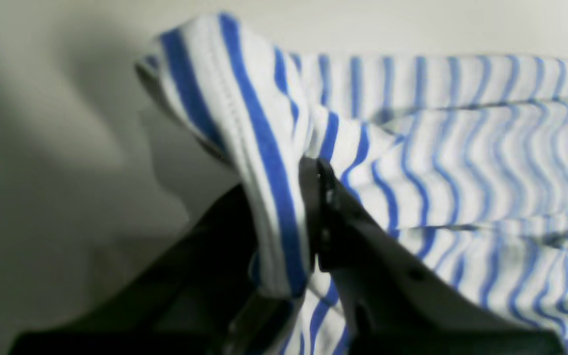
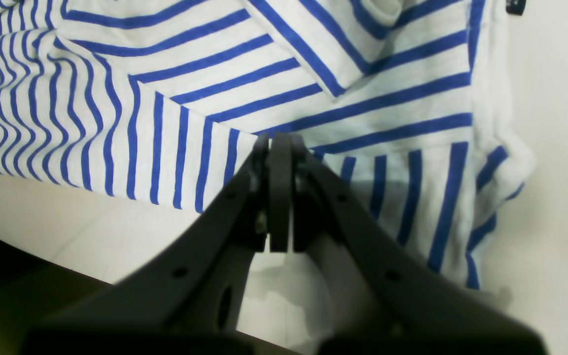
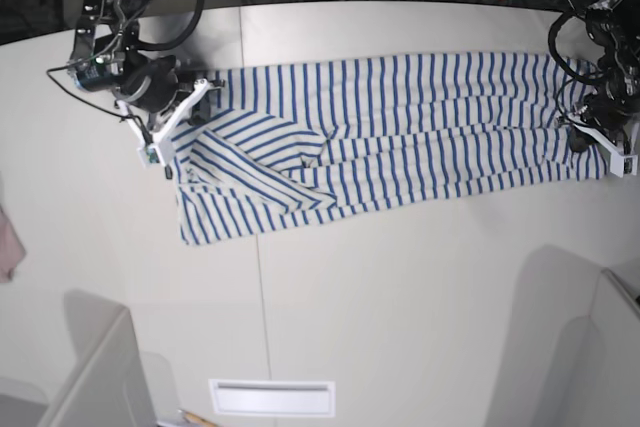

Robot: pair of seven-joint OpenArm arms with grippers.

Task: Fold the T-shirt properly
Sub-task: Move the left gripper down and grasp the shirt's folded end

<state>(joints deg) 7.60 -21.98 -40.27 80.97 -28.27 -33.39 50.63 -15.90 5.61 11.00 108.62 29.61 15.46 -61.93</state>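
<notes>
A white cotton T-shirt with narrow blue stripes (image 3: 400,132) lies stretched lengthwise across the pale grey table (image 3: 400,287). At one end the black left gripper (image 1: 308,222) pinches a lifted stitched hem; at the sleeve end, the black right gripper (image 2: 279,148) is clamped tight, fingertips hovering above the cloth.
</notes>
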